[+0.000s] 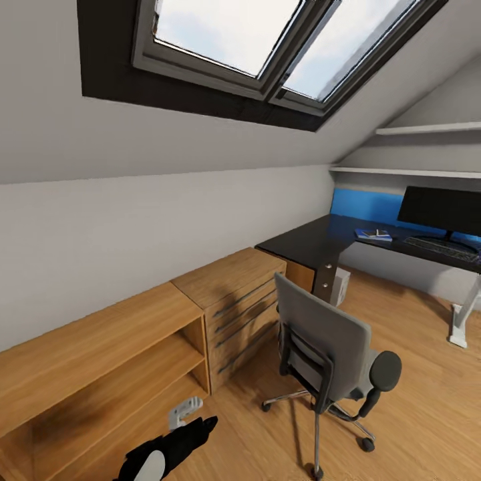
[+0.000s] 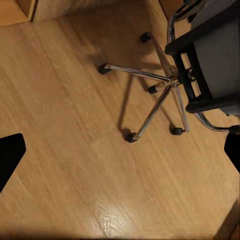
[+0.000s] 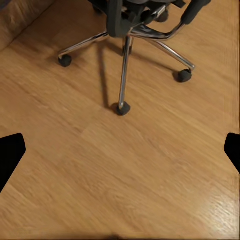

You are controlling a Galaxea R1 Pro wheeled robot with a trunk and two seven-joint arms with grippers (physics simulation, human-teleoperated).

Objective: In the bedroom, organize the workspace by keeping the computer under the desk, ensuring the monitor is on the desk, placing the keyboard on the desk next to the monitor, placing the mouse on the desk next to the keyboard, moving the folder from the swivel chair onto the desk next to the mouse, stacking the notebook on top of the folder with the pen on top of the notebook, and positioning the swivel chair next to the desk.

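The black left arm (image 1: 175, 444) sits lowest in the head view, beside a low light-wood shelf unit (image 1: 100, 374). Both wrist views look down on the wood floor (image 2: 75, 100), the left gripper (image 2: 120, 152) and right gripper (image 3: 120, 152) each with fingertips spread wide, holding nothing. The grey padded swivel chair with chrome castor base (image 1: 331, 364) stands well apart from the glossy black corner worktop (image 1: 314, 240), its back to the camera. On the worktop stand the thin black monitor (image 1: 441, 210), the slim dark keyboard (image 1: 441, 247) just before it, and the flat bright-blue folder (image 1: 373, 234). The pale grey-white computer tower (image 1: 339, 286) sits underneath.
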